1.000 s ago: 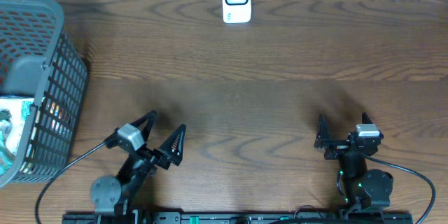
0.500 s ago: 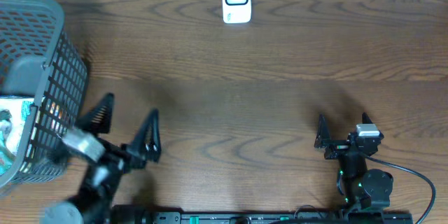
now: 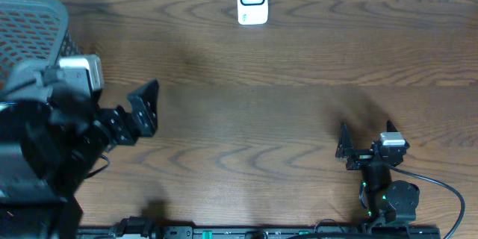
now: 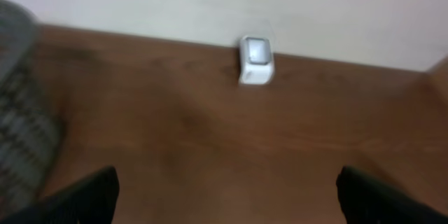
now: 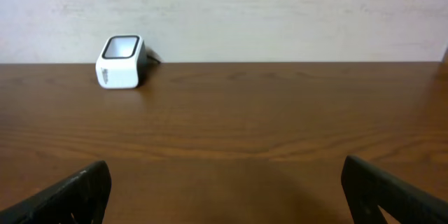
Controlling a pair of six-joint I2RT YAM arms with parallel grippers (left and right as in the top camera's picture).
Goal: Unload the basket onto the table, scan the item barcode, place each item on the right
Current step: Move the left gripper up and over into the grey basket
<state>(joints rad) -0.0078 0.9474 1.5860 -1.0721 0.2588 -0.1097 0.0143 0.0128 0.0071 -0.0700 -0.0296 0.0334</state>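
The white barcode scanner stands at the table's far edge; it also shows as a scanner in the blurred left wrist view and a scanner in the right wrist view. The item is hidden. My left arm is raised close to the overhead camera, over the grey mesh basket at the left. Its left gripper is open and empty, as the left gripper shows over bare wood. My right gripper rests low at the front right, open; nothing lies between the right gripper fingers.
The basket's mesh wall fills the left edge of the left wrist view. A pale wall runs behind the brown wooden table. A black cable loops from the right arm's base.
My left arm has risen and swung left, from the front of the table to over the basket, and now hides most of it. The right arm has not moved.
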